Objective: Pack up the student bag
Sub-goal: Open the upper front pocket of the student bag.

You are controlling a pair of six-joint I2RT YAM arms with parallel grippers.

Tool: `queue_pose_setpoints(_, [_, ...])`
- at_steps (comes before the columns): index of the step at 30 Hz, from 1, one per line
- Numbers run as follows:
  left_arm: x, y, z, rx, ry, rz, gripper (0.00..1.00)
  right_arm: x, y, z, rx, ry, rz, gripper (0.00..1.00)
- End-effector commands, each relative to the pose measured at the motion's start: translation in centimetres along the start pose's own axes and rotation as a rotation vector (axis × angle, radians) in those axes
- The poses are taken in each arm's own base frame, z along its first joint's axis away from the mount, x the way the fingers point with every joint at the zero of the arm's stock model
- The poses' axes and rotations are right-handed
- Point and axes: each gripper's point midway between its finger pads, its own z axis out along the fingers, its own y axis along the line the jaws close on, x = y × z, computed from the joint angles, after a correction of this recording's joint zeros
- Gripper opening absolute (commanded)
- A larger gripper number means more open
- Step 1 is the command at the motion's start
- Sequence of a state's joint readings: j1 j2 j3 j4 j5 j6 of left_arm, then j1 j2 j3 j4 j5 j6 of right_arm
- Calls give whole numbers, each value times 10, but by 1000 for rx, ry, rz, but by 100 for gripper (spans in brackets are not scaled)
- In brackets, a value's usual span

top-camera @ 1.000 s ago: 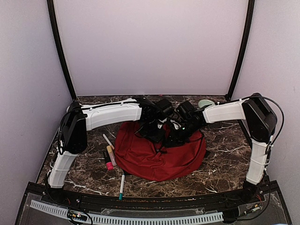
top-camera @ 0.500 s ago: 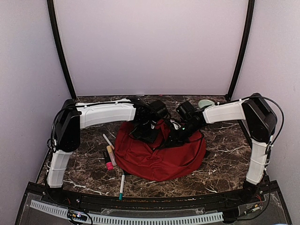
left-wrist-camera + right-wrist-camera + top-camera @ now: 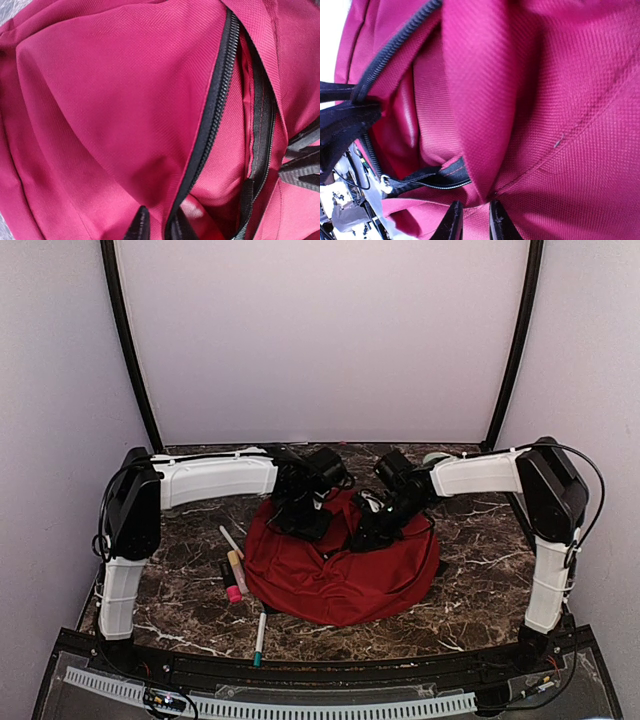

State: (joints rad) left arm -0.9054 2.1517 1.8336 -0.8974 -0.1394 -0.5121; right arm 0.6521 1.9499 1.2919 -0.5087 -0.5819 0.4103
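I see the red bag (image 3: pixel 340 575) slumped in the middle of the marble table (image 3: pixel 480 590), with some markers (image 3: pixel 236 570) toward the table's left side. Over the table's far half, my right gripper (image 3: pixel 474 218) is partly open at the bag's cloth. My left gripper (image 3: pixel 159 226) has its tips slightly apart with the black zipper edge (image 3: pixel 215 100) running between them, and I cannot tell whether it grips.

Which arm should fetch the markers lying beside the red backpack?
Left: the markers lie left of the large red fabric backpack, nearer the left gripper; the right gripper is partly open at a fabric fold.
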Motion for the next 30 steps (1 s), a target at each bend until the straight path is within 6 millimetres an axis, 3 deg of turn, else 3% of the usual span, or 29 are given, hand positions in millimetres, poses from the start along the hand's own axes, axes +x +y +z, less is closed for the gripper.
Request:
queue_pose_setpoints(1, [-9,5,-25,19,-39,-7,20,-10,11,-10,6,6,-17,22])
queue_pose_setpoints(11, [-33,-1,-53,54,-104,-4,34,-34,52,-34,-96,-23,-60,30])
queue_pose_setpoints(18, [-42,14,-87,34,-158,-39,40,-31,50,-55,-29,-62,-69,32])
queue_pose_setpoints(21, [-36,32,-103,-20,-168,-72,44,-28,43,-67,14,-84,-72,32])
queue_pose_setpoints(25, [-17,76,-115,-91,-150,-185,44,-23,33,-84,61,-111,-65,33])
queue_pose_setpoints(30, [17,129,-112,-139,-133,-322,45,-19,24,-99,86,-144,-53,34])
